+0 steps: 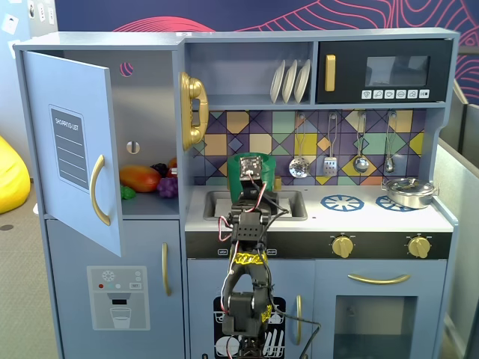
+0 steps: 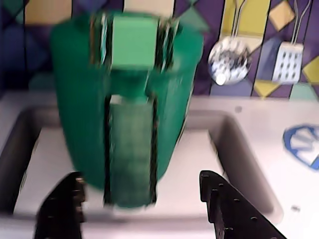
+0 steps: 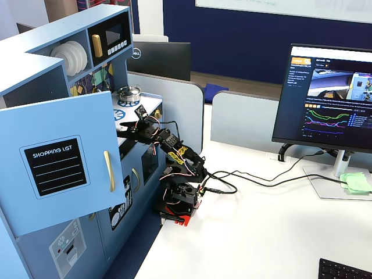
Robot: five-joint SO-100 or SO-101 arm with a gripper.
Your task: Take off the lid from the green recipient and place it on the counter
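In the front fixed view, an open pale-blue cupboard door [image 1: 71, 149] stood at the left, with toy fruit [image 1: 142, 179] on the shelf behind it. A yellow toy telephone [image 1: 193, 111] hung further right. At the middle, the tall tapered dark-green plastic pot [image 1: 251, 170] stood in the recessed sink [image 1: 288, 203] of the pale grey-white counter [image 1: 374, 218], partly hidden by the black arm reaching up in front of it. To the right, a shiny silver pan [image 1: 408, 192] rested on a blue burner ring.

In the wrist view the pot [image 2: 79, 114] appeared blurred, its ribbed vertical strap facing the camera. A lighter green piece sat at its top, but the blur hid whether that was the round green lid. The two-finger gripper [image 2: 144, 206] was spread wide, its black fingers [image 2: 67, 199] low at either side of the pot's base and not touching it.

In the side fixed view, the arm [image 3: 174, 168] stood on a white table [image 3: 261, 232], with a computer monitor [image 3: 331, 99] at the right.
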